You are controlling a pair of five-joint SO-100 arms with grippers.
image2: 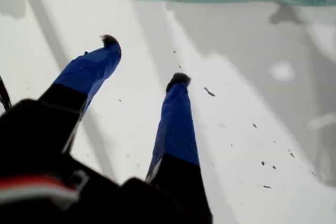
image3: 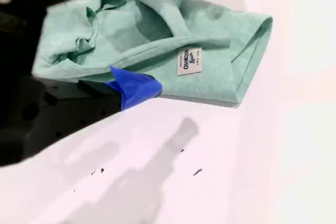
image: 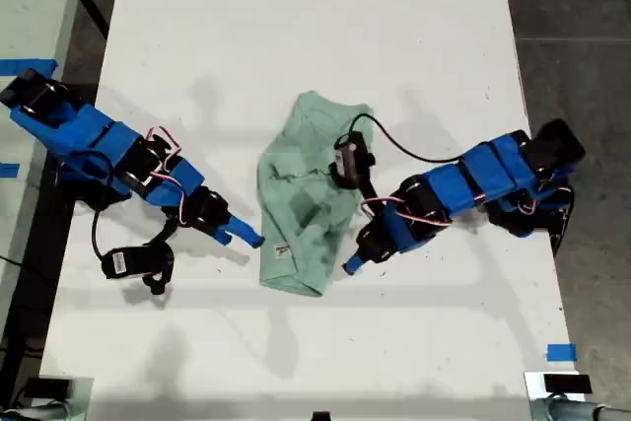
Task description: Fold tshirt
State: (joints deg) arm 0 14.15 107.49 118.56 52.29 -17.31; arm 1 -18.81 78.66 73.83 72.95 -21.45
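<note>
Two grippers of mine are in play. My first gripper point(image2: 143, 59) has its two blue fingers point(image2: 176, 124) spread apart over bare table, nothing between them; in the exterior view it point(image: 246, 237) sits just off the tshirt's point(image: 306, 194) edge on the exterior view's left, close but not touching as far as I can see. My second gripper point(image: 351, 264) is at the shirt's other edge, on the exterior view's right. In the second wrist view only one blue fingertip point(image3: 135, 87) shows, hovering over the shirt's point(image3: 157, 30) border; the other finger is hidden, so I cannot tell whether that gripper is apart or closed.

One tshirt lies near the middle of the white table point(image: 296, 17), pale mint green, already bunched and folded into a narrow bundle. Its long axis runs from the far side of the table toward the near side in the exterior view, with a slight slant. The folded near end is squared off; the far end is rumpled.

One small white label point(image3: 189, 61) is sewn on the cloth at the near end. Its print seems to read "OSHKOSH", though the smaller lines are too fine to read.

Two blue arms, one on each side of the shirt.
</note>
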